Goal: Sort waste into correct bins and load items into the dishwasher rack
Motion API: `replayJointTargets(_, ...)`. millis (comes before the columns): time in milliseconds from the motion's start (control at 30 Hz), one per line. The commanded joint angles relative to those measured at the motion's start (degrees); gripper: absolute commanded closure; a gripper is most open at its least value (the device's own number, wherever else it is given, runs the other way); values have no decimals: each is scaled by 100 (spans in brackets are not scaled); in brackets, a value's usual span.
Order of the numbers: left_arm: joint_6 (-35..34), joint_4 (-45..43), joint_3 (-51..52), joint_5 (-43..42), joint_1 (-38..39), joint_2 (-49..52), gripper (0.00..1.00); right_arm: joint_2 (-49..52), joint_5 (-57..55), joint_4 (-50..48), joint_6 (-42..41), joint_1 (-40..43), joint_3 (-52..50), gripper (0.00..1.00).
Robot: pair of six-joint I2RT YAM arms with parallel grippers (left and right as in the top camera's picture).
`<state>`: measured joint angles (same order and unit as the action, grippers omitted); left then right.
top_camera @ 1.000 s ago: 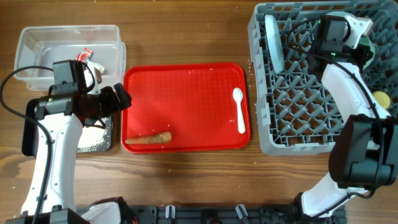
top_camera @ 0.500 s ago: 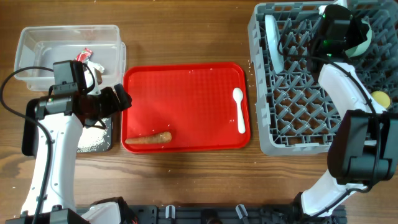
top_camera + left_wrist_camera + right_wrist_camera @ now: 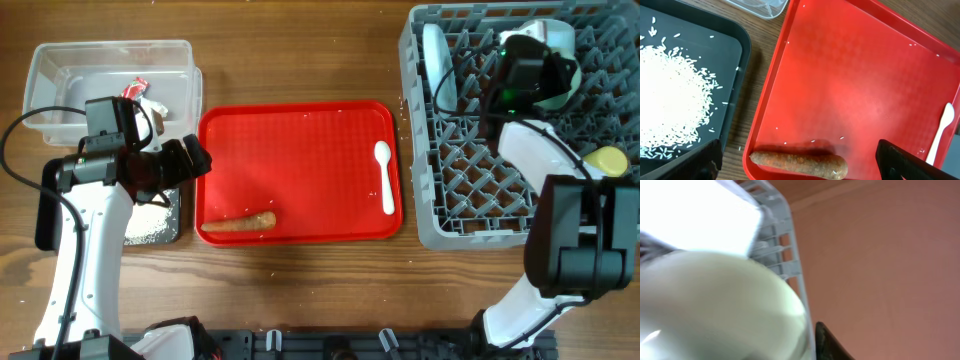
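Below the left fingers (image 3: 910,162) — spread wide, holding nothing — the orange carrot piece (image 3: 800,164) lies on the red tray (image 3: 855,75). Over the dishwasher rack (image 3: 470,170), the pale-green bowl (image 3: 715,310) sits right against the right fingers (image 3: 827,345); their spread is small.

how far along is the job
Done: crumpled red-and-white wrapper in the clear plastic tub, white rice grains in the black tray, round light-blue plate and small yellow cup in the grey rack. In hand: right arm's fingers at the pale-green bowl. To do: orange carrot piece, white spoon on red tray.
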<state>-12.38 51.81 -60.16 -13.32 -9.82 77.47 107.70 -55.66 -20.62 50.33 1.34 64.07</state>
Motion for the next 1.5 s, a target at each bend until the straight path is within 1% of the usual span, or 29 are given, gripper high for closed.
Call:
replayJointTargets(0,-50,-37,-59,-9,-37,24,2,83,-483,-98,-293,-275,-83,57)
replayJointTargets(33,-50,-37,-59,-9,-37,24,2,83,-610,-208,-435,-302,-81,51)
replayJointTargets(67,-50,-33,-59,-9,-37,24,2,70,-789,-315,-592,-313,-81,40)
replayJointTargets(133,-50,-33,-59,-9,-37,24,2,-26,-938,-299,-879,-326,-81,29)
replayJointTargets(233,-50,-35,-59,-9,-37,24,2,-341,-925,-271,-1082,-326,-81,23)
replayJointTargets(333,-50,-33,-59,-9,-37,24,2,-756,-758,-177,-1412,-339,-81,22)
replayJointTargets(367,-50,-33,-59,-9,-37,24,2,-887,-575,28,-1482,-376,-81,22)
replayJointTargets(467,-50,-33,-59,-9,-37,24,2,-1189,280,1088,-1932,-540,-81,21)
replayJointTargets(500,-50,-31,-59,-11,-35,24,2,-1237,697,1602,-2273,-590,-81,21)
replayJointTargets(600,-52,7,-59,-11,-35,24,2,-1228,1637,2553,-2898,-599,-81,20)
replayJointTargets(667,-50,35,-59,-11,-35,24,2,-1231,1840,2837,-3436,-599,-81,18)
replayJointTargets(733,-50,24,-59,-9,-37,24,2,-1261,2074,2981,-3738,-599,-76,18)
replayJointTargets(833,-50,20,-59,-11,-35,24,2,-1482,2959,3574,-4468,-599,-76,18)
replayJointTargets(867,-50,20,-59,-11,-35,24,2,-1622,3285,3812,-4649,-599,-76,18)
replayJointTargets(967,-50,17,-59,-11,-35,24,1,-2232,4754,4553,-4645,-601,-76,18)
replayJointTargets(1000,-52,15,-59,-11,-35,24,1,-2570,5515,4690,-4640,-601,-76,18)
replayJointTargets(1067,-52,13,-59,-11,-35,24,1,-3042,6540,4852,-4813,-601,-76,21)
replayJointTargets(1100,-52,15,-59,-11,-35,24,0,-3259,7073,4996,-5056,-632,-76,23)
replayJointTargets(1133,-52,15,-59,-11,-35,24,0,-3340,7272,5101,-5174,-706,-76,25)
replayJointTargets(1233,-52,13,-59,-11,-35,24,0,-3320,7195,5521,-5346,-1259,-76,27)
replayJointTargets(1300,-52,13,-59,-11,-35,24,0,-3093,6537,5812,-5608,-1985,-76,27)
replayJointTargets(1367,-52,15,-59,-11,-35,24,0,-2767,6054,5864,-5901,-2538,-76,27)
replayJointTargets(1400,-52,15,-59,-11,-35,24,0,-2660,5919,5864,-5998,-2688,-76,27)
replayJointTargets(1433,-52,17,-59,-11,-35,24,0,-2308,5318,5834,-6382,-3051,-76,28)
replayJointTargets(1467,-52,15,-59,-11,-35,24,0,-2063,5010,5753,-6594,-3202,-76,29)
